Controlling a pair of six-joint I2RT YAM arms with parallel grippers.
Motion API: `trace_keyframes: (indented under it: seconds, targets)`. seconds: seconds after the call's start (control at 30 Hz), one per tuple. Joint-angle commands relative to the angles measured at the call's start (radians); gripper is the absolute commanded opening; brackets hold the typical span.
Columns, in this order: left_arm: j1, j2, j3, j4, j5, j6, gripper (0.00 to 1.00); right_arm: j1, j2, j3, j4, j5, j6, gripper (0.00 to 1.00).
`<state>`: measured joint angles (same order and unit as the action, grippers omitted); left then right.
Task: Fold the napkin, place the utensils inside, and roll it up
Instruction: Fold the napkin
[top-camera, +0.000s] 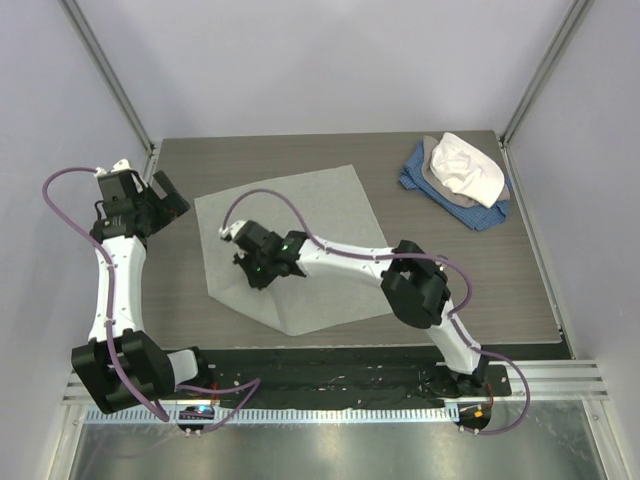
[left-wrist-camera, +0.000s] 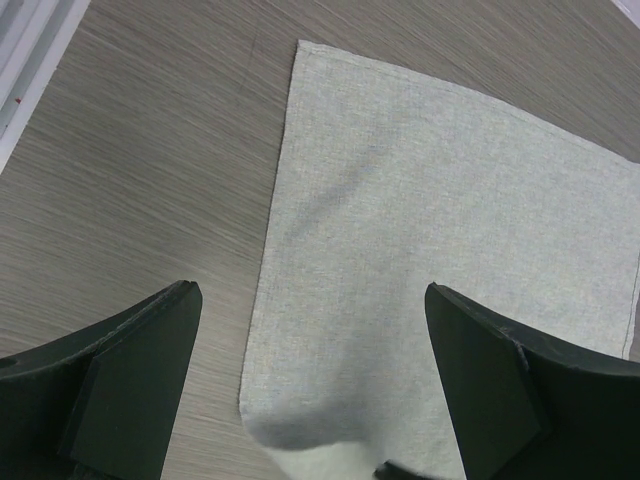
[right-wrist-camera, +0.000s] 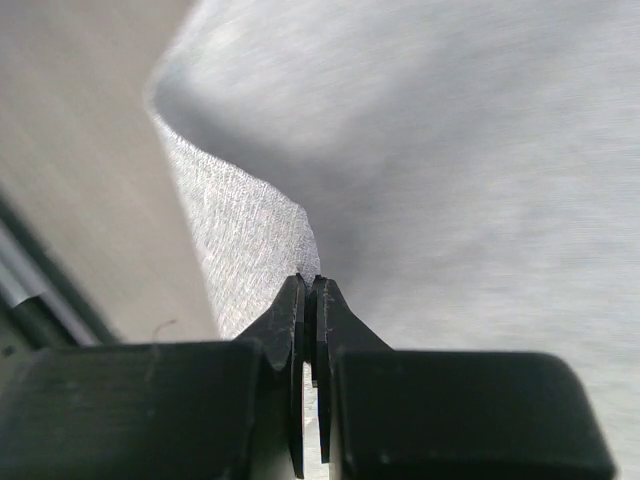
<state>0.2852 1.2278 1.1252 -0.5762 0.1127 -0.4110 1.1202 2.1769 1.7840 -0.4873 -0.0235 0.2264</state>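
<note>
Grey napkin (top-camera: 310, 210) pinched near its near-left corner by the right gripper (top-camera: 256, 268); left gripper (top-camera: 166, 197) open beside it.
From above, the cloth lies spread on the table (top-camera: 480, 270), most of it running to the far right of the clamped jaws, so a fold would likely travel that way; the left gripper hovers just off the far-left corner. Left wrist view: its fingers (left-wrist-camera: 120, 380) stand wide apart, the napkin's left edge running ahead between them, its near end lifted. Right wrist view: jaws closed tight on a raised peak of fabric, flat cloth stretching beyond. No utensil shows.
</note>
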Motion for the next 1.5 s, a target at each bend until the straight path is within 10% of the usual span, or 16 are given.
trace_keyframes:
  seconds: [0.0,0.47,1.47]
  targets:
    - [0.008,-0.011,0.004,0.03,-0.018,0.011,1.0,-0.101,-0.068,-0.003,0.018,0.017,-0.071,0.01]
    - [0.008,-0.011,-0.022,0.067,-0.004,0.009,1.0,-0.401,0.026,0.123,0.03,0.095,-0.17,0.01]
    - [0.008,0.015,-0.024,0.072,0.022,-0.002,1.0,-0.577,0.262,0.403,0.085,0.241,-0.194,0.01]
